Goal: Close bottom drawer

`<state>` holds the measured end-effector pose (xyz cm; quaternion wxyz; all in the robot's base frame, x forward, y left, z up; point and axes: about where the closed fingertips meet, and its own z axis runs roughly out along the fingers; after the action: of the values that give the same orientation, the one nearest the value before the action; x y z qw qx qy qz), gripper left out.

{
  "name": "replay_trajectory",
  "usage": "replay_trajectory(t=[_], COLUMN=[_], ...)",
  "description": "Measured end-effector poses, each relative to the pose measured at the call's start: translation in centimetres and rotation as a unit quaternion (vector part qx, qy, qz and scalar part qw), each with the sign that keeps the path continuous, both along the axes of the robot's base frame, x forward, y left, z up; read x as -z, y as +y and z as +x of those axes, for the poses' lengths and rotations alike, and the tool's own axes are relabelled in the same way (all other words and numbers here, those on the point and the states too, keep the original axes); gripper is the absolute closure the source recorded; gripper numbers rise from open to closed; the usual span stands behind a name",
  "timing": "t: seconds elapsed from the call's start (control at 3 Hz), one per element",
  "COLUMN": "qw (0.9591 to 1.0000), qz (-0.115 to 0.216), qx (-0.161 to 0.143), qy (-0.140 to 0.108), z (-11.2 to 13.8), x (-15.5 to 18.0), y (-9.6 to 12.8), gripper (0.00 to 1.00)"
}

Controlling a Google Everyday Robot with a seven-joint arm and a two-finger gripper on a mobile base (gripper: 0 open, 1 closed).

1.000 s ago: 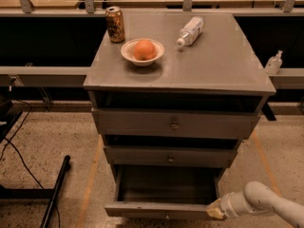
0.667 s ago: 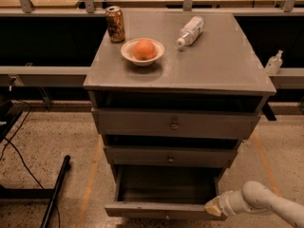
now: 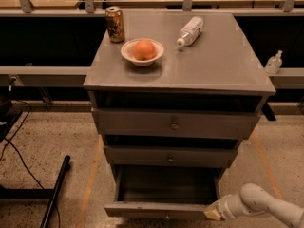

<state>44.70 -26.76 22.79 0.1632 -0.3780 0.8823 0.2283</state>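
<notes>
**My hand at the corner of the open bottom drawer**

On the worktop [image 3: 213,61] of the grey cabinet stood a can [image 3: 115,24] at the back left. Just beside it was a white bowl [image 3: 142,52] with an orange [image 3: 144,49] inside. A clear bottle [image 3: 190,31] lay on its side more to the right. A small pump bottle [image 3: 273,63] stood on the ledge at the right of the cabinet. On the floor at the left lay a black bar [image 3: 56,194] and a thin cable [image 3: 19,160].

The top drawer [image 3: 175,124] and the middle drawer [image 3: 168,156] were each out a little. The bottom drawer [image 3: 156,210] was pulled far out, well in front of the other two.

My white arm [image 3: 266,205] came in low from the lower right, nearly level with the floor. My hand [image 3: 213,213] was at the right end of the bottom drawer's front panel, touching it or very close to it. Nothing stood between them. My hand was closed, but I could not tell if it held anything.
</notes>
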Motion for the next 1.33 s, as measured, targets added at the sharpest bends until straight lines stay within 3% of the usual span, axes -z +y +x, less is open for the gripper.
replay_trajectory(t=[0.67,1.33], qw=[0.9998,0.9978], qz=[-0.012,-0.044], qx=[-0.016,-0.050], qy=[0.002,-0.003], z=[-3.3,-3.4], x=[3.2,6.9], y=[-0.4,2.2], gripper=[1.00,1.00])
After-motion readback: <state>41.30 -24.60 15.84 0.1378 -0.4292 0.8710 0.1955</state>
